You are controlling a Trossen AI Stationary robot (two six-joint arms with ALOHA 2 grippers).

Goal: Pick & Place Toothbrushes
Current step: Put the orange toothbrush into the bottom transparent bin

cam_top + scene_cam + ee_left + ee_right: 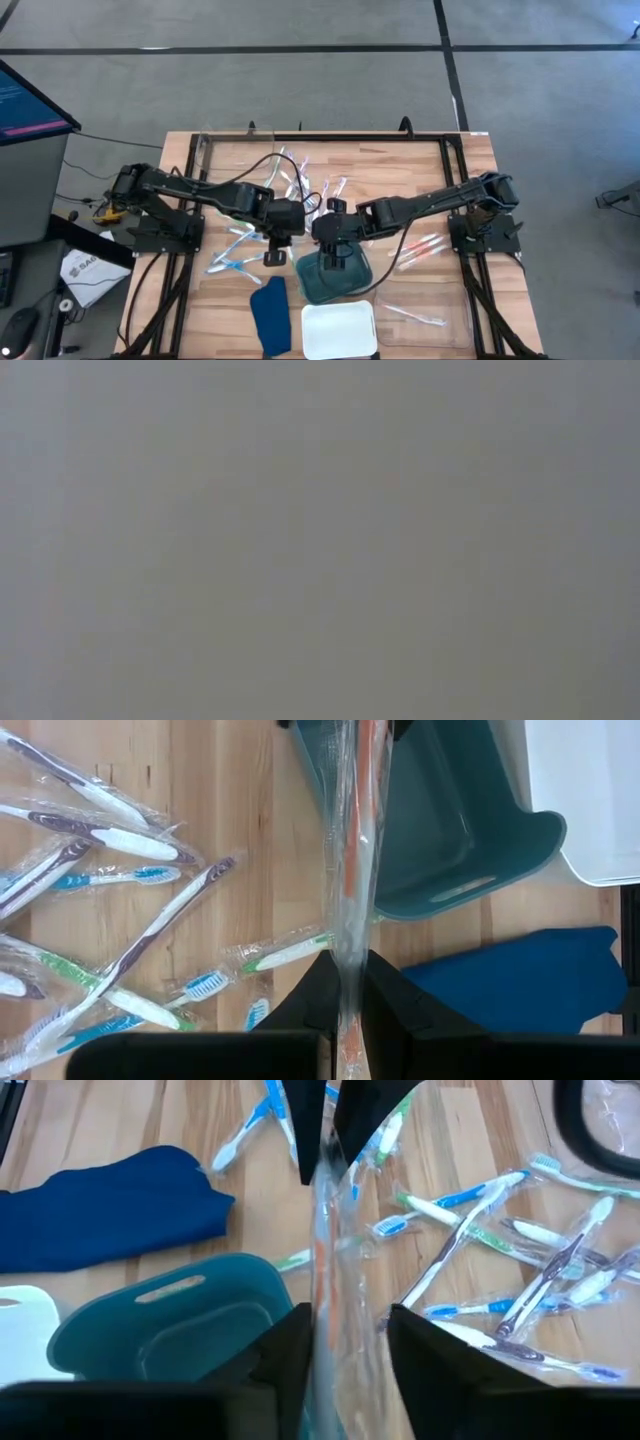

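We see our right gripper [350, 1345] around a wrapped orange toothbrush [322, 1280], teal tray [170, 1325] at nine o'clock.

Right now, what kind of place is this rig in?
Probably a robot lab or test workshop: a framed wooden table on a smooth grey floor, with a lit monitor alongside.
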